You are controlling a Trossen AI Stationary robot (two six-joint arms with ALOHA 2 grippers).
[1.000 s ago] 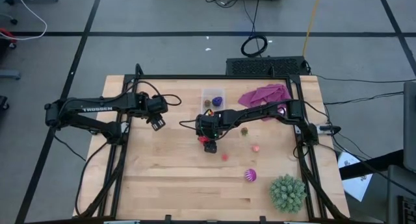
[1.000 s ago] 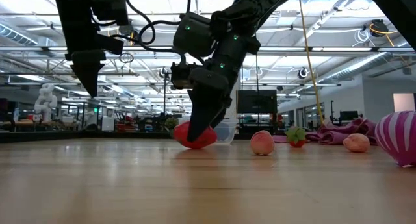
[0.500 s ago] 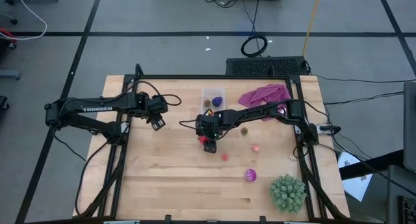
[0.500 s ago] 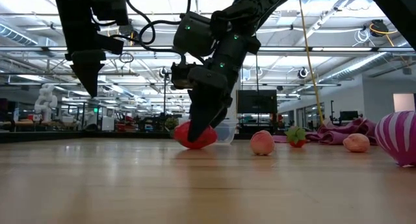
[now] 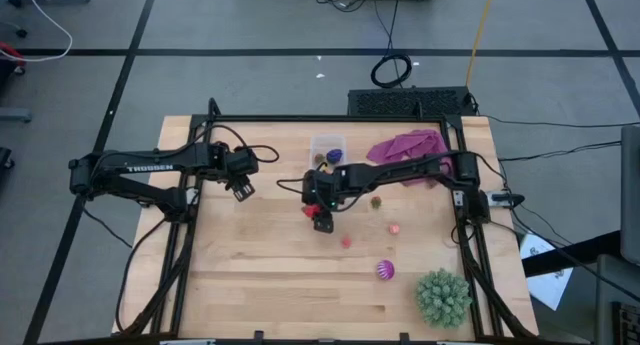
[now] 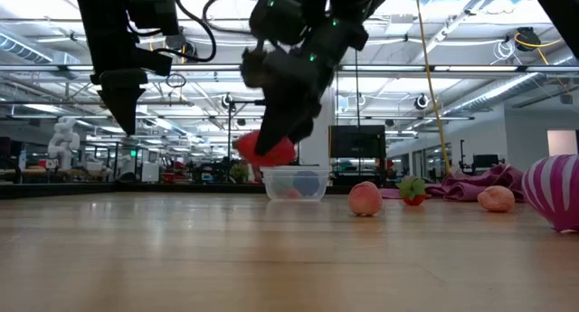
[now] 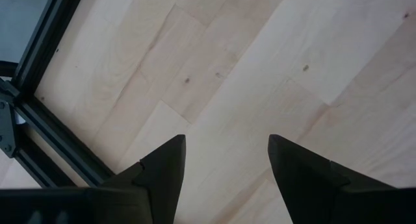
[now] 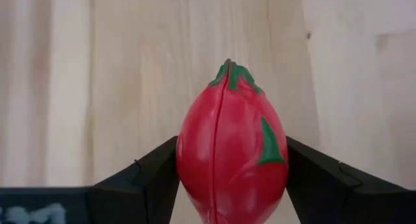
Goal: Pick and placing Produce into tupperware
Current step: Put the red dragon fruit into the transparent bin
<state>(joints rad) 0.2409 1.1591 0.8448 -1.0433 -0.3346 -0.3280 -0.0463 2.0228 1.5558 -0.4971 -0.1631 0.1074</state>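
Above the wooden table (image 5: 260, 275) | right gripper (image 6: 271, 149) clamps a glossy red, green-leafed oval toy fruit (image 8: 233, 152), its base cut off | left gripper (image 7: 224, 162) parted, empty

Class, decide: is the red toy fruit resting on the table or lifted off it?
Lifted: the right end effector grips the red toy fruit with green leaves above the wooden table.

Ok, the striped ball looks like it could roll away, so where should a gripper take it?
Across its widest middle, coming straight down. The striped ball is round and sits alone on the bare table, apart from the spiky ball, leaving room either side. The right gripper is shut on the red fruit above the table; the left gripper waits open at the left.
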